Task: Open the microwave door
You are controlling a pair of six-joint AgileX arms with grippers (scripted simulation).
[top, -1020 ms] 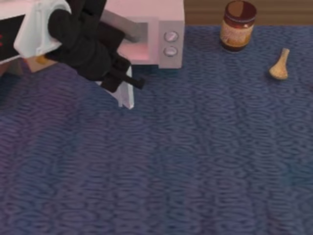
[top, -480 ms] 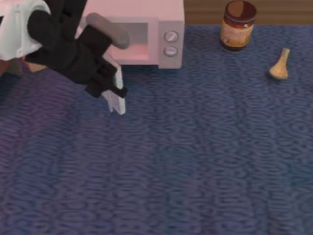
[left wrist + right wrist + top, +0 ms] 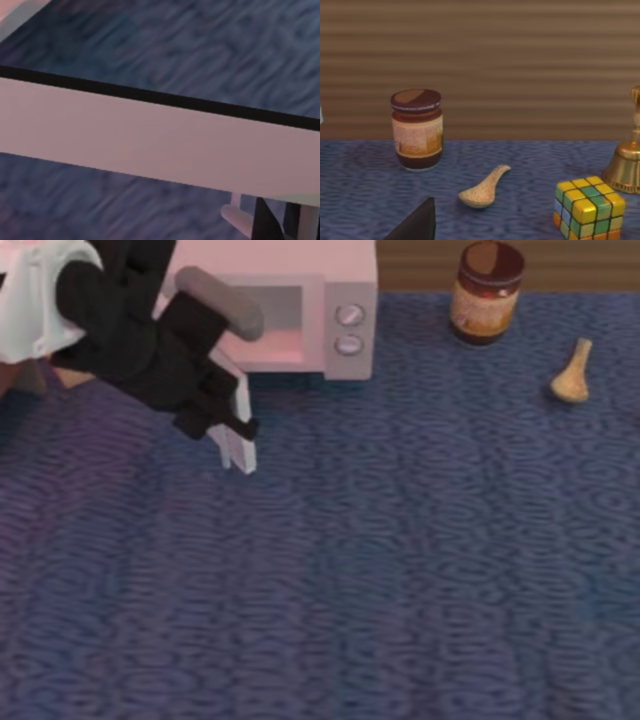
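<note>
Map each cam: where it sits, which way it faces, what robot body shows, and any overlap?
Top: above table, looking down; left gripper at microwave door, microwave open.
Left wrist: on left arm, close on microwave door; fingers at edge.
Right wrist: on right arm, facing the wall; dark gripper part low.
Shared: jar, spoon.

Left tool [image 3: 235,425] fingertips hidden against microwave door [image 3: 243,440]; right tool out of view.
</note>
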